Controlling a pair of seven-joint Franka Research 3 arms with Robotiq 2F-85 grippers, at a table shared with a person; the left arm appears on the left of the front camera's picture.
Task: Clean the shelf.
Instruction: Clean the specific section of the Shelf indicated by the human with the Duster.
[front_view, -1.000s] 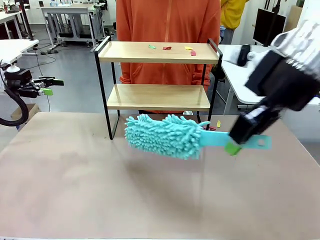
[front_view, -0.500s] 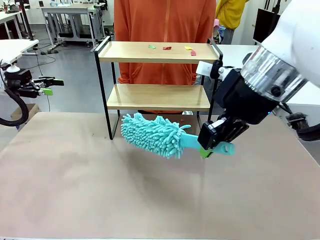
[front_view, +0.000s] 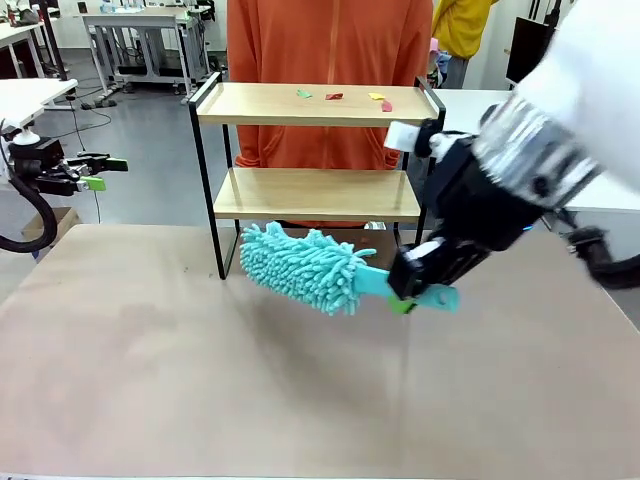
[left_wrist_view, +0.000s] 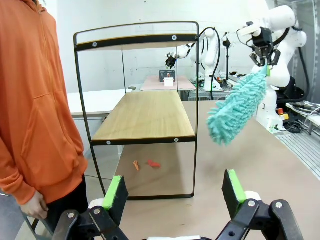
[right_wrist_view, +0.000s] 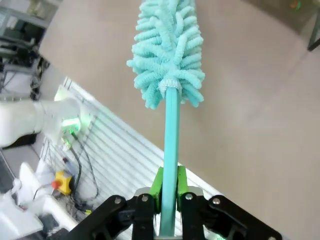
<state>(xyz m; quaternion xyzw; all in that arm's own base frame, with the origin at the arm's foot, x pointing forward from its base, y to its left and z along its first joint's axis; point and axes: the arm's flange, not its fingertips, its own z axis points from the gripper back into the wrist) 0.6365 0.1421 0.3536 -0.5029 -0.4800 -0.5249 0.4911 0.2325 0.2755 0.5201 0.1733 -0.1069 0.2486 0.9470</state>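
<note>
Two-tier shelf (front_view: 260, 104): smooth pale wooden boards on a thin black metal frame, at the far side of the tan table (front_view: 180, 380). Small coloured scraps (front_view: 335, 96) lie on the top board. Right gripper (front_view: 405, 297) is clamped on the flat plastic handle of a fluffy teal microfibre duster (front_view: 300, 268), its head just before the lower tier. Left gripper (front_view: 97, 172) is off left, jaws wide apart and empty.

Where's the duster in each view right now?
Front: duster centre, just below the shelf's lower board.
Left wrist: duster upper right, right of the shelf.
Right wrist: duster top centre, handle down in the right tool.
Shared landmark: the right tool gripping its handle.
</note>
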